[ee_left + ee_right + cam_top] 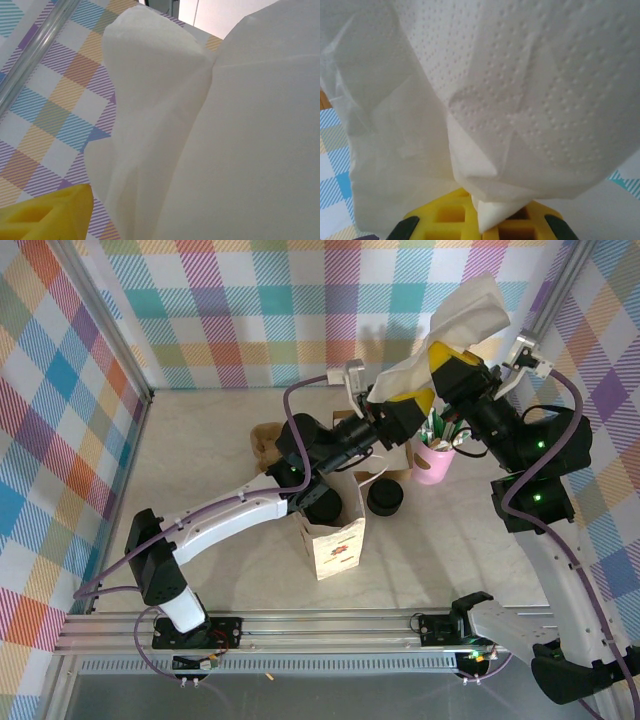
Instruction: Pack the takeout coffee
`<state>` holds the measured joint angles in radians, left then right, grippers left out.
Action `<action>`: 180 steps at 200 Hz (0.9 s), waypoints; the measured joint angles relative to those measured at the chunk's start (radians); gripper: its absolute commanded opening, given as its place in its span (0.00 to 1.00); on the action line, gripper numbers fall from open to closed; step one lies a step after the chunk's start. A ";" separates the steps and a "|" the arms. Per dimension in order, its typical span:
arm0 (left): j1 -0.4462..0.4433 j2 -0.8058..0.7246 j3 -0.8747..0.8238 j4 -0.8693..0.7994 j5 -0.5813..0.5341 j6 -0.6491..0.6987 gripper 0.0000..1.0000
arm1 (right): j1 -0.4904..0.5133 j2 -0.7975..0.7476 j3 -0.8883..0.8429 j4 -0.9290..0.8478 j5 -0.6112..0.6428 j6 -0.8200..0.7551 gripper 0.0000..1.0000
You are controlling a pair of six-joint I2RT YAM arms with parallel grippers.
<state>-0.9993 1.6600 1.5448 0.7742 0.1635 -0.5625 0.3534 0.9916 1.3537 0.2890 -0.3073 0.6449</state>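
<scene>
A robot test cell in a lab: plaid-print walls [300,310] box in a pale table [200,440] left, far and right; a left arm [230,515] and right arm [540,490] stand on an aluminium rail [320,625] at its near edge.

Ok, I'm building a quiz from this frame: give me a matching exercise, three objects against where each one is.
1. white paper napkin
2. brown paper bag
3. pink cup

a. standing open mid-table
b. holding thin sticks, right of the bag
c. pinched in the right gripper

Pairs: 1-c, 2-a, 3-b.
</scene>
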 measured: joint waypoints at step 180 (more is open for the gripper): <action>0.018 -0.093 -0.100 0.101 -0.033 0.025 0.05 | 0.000 0.006 -0.058 0.071 -0.097 0.077 0.02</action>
<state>-0.9813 1.5673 1.4448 0.8749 0.1307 -0.5373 0.3534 0.9974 1.2961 0.3603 -0.4046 0.7223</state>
